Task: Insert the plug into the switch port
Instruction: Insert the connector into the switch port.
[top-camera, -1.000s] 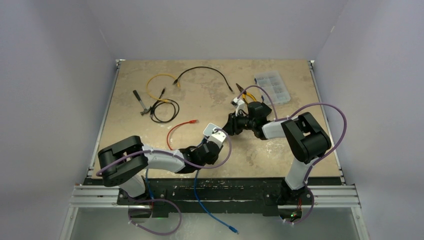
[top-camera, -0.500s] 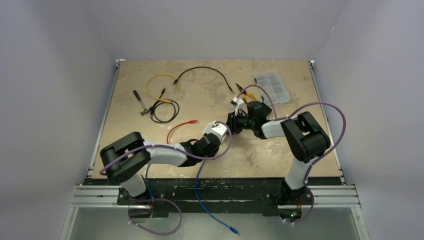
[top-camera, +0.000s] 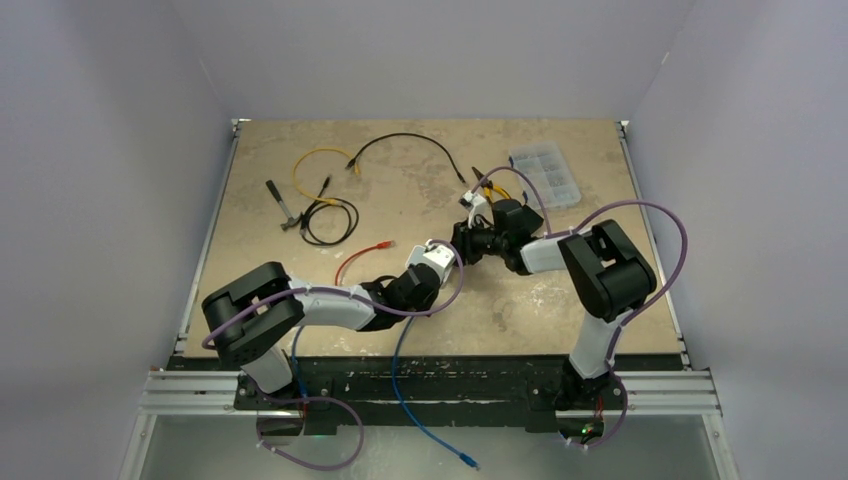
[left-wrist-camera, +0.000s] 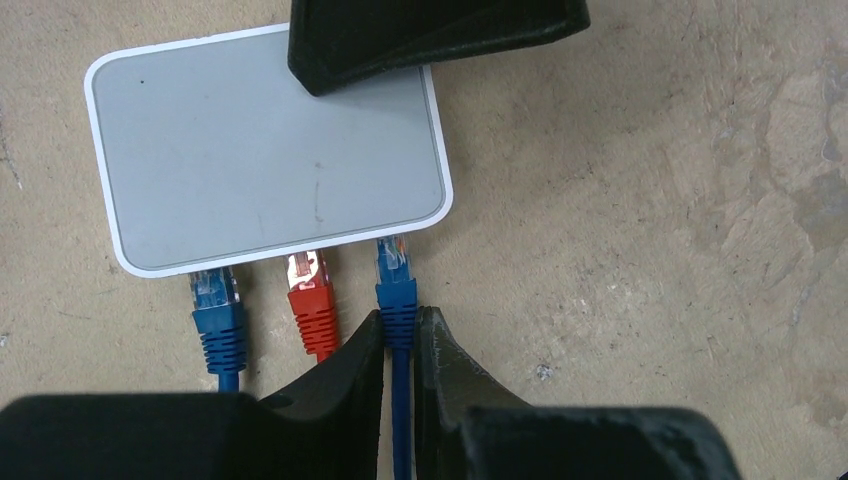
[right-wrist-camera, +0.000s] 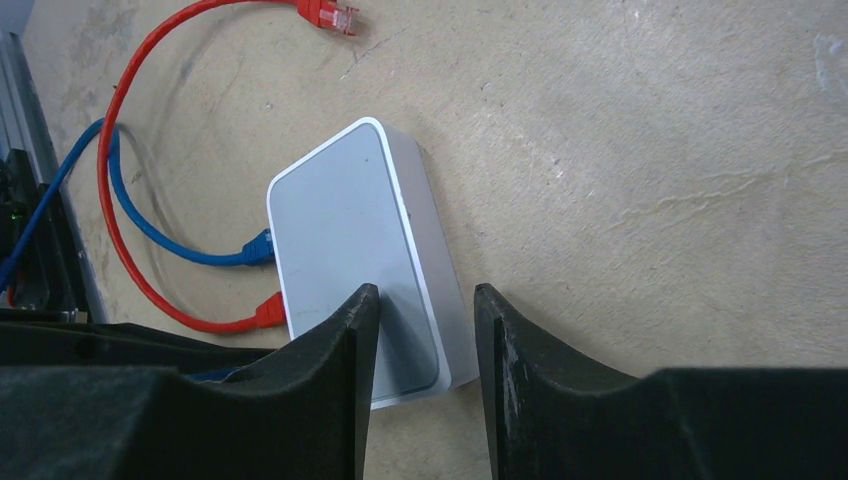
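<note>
The white switch (left-wrist-camera: 265, 150) lies flat on the table. A blue plug (left-wrist-camera: 215, 300) and a red plug (left-wrist-camera: 312, 295) sit in its near edge. My left gripper (left-wrist-camera: 400, 322) is shut on the boot of a second blue plug (left-wrist-camera: 396, 275). That plug's clear tip meets the switch's near edge at the right; how deep it sits is hidden. My right gripper (right-wrist-camera: 422, 300) is open at the switch's (right-wrist-camera: 345, 240) far corner, one finger over its top, the other beside its side wall. From above, the switch (top-camera: 437, 255) lies between both grippers.
The red cable's loose end (top-camera: 385, 243) lies left of the switch. A black cable coil (top-camera: 328, 218), a yellow cable (top-camera: 320, 160), a long black cable (top-camera: 405, 140) and a small tool (top-camera: 285, 208) lie at the back left. A clear compartment box (top-camera: 545, 175) stands at the back right.
My left gripper has moved forward with the blue plug up to the switch. The switch has shifted slightly toward the right gripper, which has edged back and left.
</note>
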